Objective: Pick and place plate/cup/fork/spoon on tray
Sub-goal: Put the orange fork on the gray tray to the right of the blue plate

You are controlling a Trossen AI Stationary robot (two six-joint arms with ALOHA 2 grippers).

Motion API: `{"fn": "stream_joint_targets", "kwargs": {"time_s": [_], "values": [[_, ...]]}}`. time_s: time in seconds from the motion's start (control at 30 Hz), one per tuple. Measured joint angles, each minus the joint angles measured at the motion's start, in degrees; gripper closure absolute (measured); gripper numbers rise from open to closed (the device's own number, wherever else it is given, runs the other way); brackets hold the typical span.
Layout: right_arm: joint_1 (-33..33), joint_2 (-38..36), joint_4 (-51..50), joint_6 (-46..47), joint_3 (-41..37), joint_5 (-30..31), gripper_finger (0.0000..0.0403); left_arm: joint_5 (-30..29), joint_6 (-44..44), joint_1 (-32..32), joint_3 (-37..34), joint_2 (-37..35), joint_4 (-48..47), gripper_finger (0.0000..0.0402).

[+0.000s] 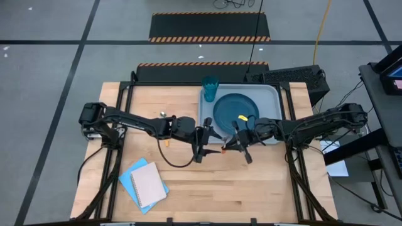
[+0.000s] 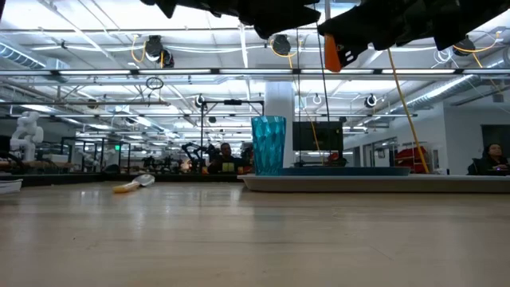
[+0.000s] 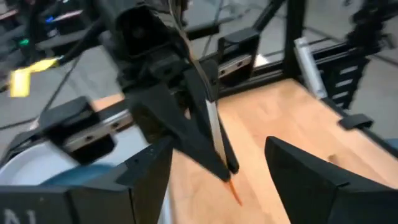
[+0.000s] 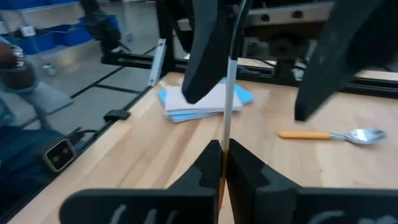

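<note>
The fork [image 4: 227, 93] was held in the air between the two arms, just in front of the tray's near edge, with its red-orange handle end showing below the right gripper [image 1: 244, 149], whose fingers were clamped together on it. In the right wrist view its thin metal shaft rose straight up from between the closed fingers. In the low view the orange handle hung high above the tabletop [image 1: 251, 188], under the dark arms.

The left gripper [image 1: 202, 145] faced it from the other side, just beside the fork, its fingers [image 3: 149, 180] spread wide apart and holding nothing; in the left wrist view the fork and the right gripper's tips sat in the gap between them.

The tray [image 1: 271, 91] lay at the far middle of the tabletop. On it sat the plate [image 1: 229, 108], filling most of the tray. The cup [image 1: 210, 88] stood upright in the tray's far left corner, beside the plate.

The spoon [image 1: 165, 129] lay on the bare wood to the left of the tray, partly under the left arm, bowl away from the front edge.

Two notebooks [image 1: 144, 183], blue and white, lay stacked near the front left of the tabletop, well apart from everything else.
</note>
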Motion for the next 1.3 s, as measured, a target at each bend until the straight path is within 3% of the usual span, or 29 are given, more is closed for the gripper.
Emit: {"fn": "stream_joint_targets", "kwargs": {"time_s": [0.27,0.6,0.77,0.97,1.13,1.3], "values": [[0.06,0.36,0.44,-0.45,0.00,-1.24,0.0403,5.64,1.21,0.79,-0.04,4.65,8.79,0.0168],[0.06,0.36,-0.06,-1.10,-0.04,-1.26,0.0403,14.87,1.81,2.98,-0.04,6.91,12.71,0.0274],[0.06,0.36,0.51,-1.13,-0.04,-4.02,0.0403,19.07,1.34,3.31,-0.04,6.91,13.84,0.0327],[0.11,0.38,0.59,-0.89,0.00,-4.76,0.0400,20.91,0.39,3.32,0.00,8.03,16.17,0.0372],[0.17,0.38,0.07,-0.85,-0.04,-5.61,0.0398,22.81,-1.62,3.28,0.06,10.43,20.62,0.0380],[0.07,0.38,0.37,-0.28,-0.04,-7.03,0.0398,24.72,-3.53,3.22,0.11,13.10,26.17,0.0341]]}}
